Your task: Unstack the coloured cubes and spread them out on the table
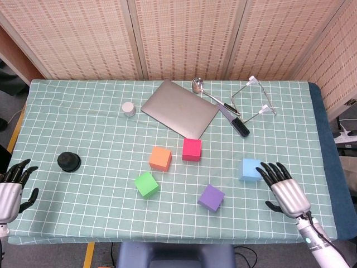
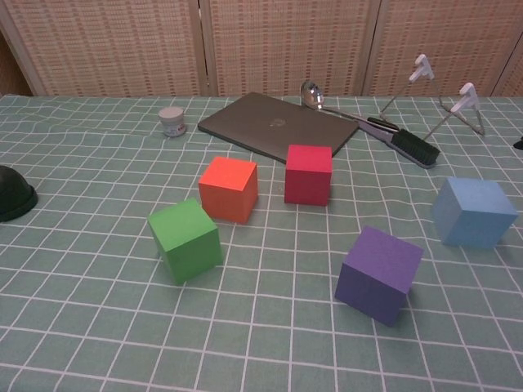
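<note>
**Coloured cubes all lie apart on the desk**

Five cubes sit singly on the checked cloth of the desk [image 1: 67, 117], none on top of another, so the unstacking looks done. The orange cube [image 1: 160, 158] and red cube [image 1: 191, 149] are near each other in the middle, with a gap between them. The green cube [image 1: 146, 184] lies nearer the front, the purple cube [image 1: 211, 197] to its right, and the blue cube [image 1: 250, 169] well apart on the right.

The right hand [image 1: 285, 190] hovers just beside the blue cube with its fingers spread, holding nothing (contact with the cube cannot be judged). The left hand [image 1: 12, 188] waits at the desk's left edge, fingers apart and empty.
</note>
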Robot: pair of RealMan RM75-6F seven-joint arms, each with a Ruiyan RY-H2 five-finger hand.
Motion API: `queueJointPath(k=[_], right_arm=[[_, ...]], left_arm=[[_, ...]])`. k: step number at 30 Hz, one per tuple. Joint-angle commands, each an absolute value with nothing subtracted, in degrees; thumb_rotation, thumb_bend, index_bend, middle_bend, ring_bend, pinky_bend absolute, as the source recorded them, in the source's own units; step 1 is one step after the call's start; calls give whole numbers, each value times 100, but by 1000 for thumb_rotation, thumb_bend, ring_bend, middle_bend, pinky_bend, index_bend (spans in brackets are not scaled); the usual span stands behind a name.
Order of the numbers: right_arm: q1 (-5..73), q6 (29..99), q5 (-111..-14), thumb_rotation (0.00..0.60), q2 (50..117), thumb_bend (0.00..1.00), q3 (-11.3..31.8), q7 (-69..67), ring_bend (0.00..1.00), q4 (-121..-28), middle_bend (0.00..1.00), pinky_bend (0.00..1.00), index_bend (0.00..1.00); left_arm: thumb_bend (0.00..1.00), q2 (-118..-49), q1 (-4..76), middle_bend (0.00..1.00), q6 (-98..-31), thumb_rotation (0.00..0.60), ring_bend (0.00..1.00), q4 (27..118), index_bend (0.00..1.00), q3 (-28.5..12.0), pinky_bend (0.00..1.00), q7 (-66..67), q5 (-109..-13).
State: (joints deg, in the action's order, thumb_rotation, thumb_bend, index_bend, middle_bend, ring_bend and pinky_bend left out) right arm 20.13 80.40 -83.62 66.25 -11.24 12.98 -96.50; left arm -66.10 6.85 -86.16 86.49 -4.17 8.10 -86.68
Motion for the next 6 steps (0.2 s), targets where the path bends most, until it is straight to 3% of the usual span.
queueJointPath(k=[1, 6], right_arm=[[1558, 8623, -8303, 600, 7025, 104, -794, 704, 0, -9110, 0, 3, 0], [1135, 9465, -8604, 600, 7392, 105, -514, 510, 0, -8744, 0, 0, 0]], left_arm=[[394, -6654, 732, 127, -8563, 600, 162, 8577, 244, -414, 334, 742, -8681], [393, -6704, 781, 127, -8524, 600, 162, 8468, 244, -397, 334, 660, -8724]])
